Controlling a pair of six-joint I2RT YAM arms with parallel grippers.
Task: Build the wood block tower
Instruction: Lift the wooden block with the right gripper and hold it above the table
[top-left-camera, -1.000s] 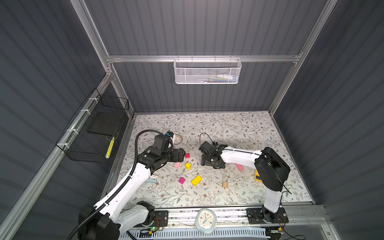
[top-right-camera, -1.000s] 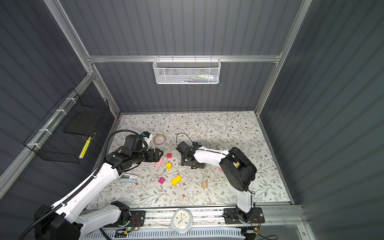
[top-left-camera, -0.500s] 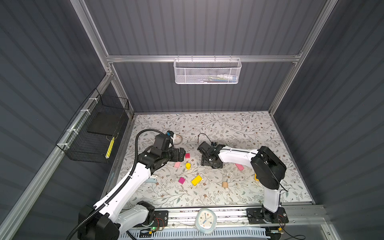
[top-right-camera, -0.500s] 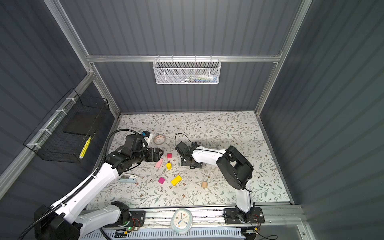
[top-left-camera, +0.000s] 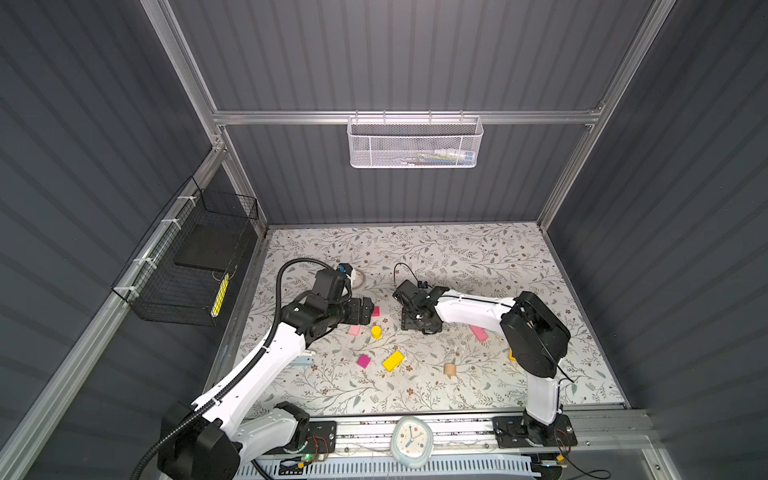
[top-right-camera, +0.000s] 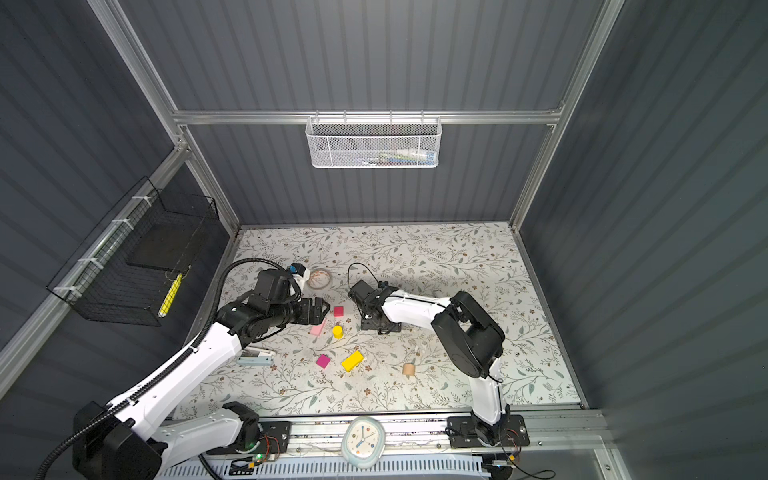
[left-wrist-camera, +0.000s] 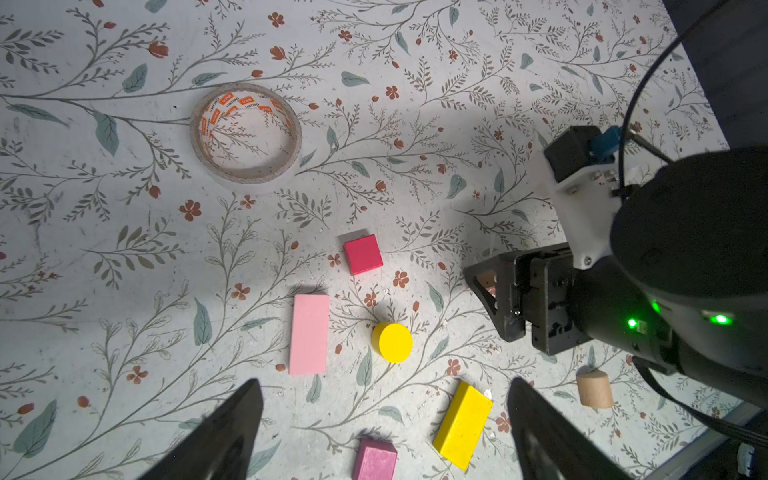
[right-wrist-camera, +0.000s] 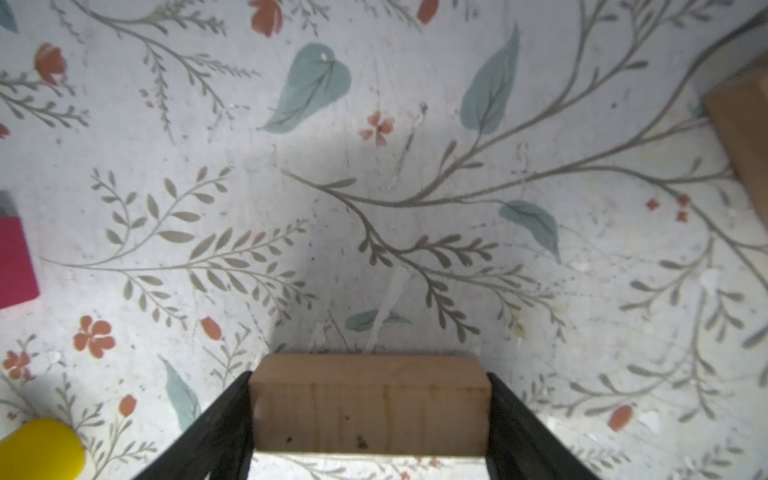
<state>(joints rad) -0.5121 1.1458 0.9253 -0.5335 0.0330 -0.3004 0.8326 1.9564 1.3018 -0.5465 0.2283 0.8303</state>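
**Right pincer on tan block; no tower begun**

I found the right pincer (right-wrist-camera: 370, 376) closed against both ends of a tan block (right-wrist-camera: 370, 411), low over the table (top-left-camera: 457, 257) near its middle. I could not tell whether the block had left the surface. The left pincer (left-wrist-camera: 384, 384) hung wide open and empty above the pink bar (left-wrist-camera: 309, 333) and yellow cylinder (left-wrist-camera: 392, 341). All blocks lay loose; no tower stood. My advice was to confirm a square, firm hold, then lift straight, clear of the neighbouring tan piece (right-wrist-camera: 744, 137).

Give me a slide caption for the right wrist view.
Right gripper clamps a tan block by its ends over the floral table, magenta cube and yellow cylinder nearby.
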